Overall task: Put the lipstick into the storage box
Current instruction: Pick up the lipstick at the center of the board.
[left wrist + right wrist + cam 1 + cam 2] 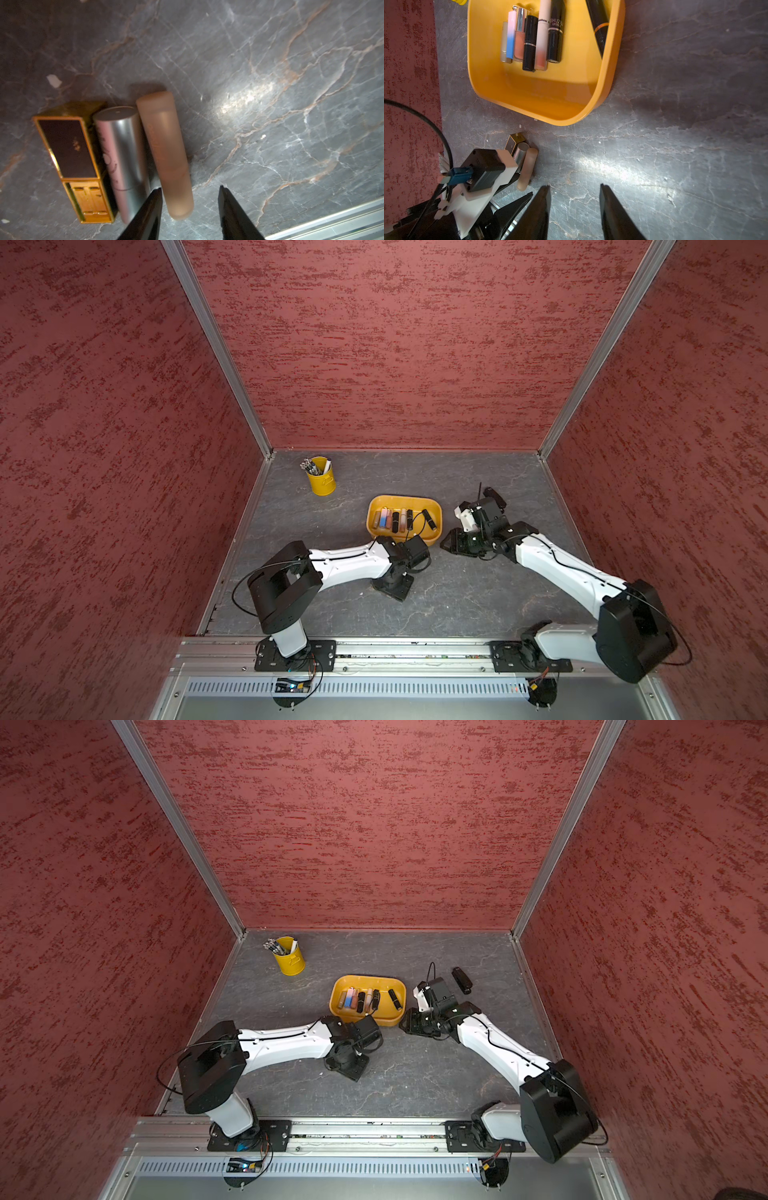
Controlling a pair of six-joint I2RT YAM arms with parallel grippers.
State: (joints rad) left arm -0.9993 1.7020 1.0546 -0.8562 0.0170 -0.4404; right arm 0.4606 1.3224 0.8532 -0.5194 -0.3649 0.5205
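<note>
Grey, stone-veined tabletop lies under rough red walls. Your left arm stretches low, its wrist bent down just short of the glossy orange storage box. The left gripper has its black fingers parted, straddling one end of the lipstick without clamping it. The lipstick is a frosted tan, round-ended tube lying flat on the table against a brushed silver cylinder, with a square gold case beyond. Your right gripper hangs with fingers apart, holding nothing.

The left arm and right arm have white shells, black joint housings and thin black cables. The left gripper and right gripper carry black tapered jaws.
</note>
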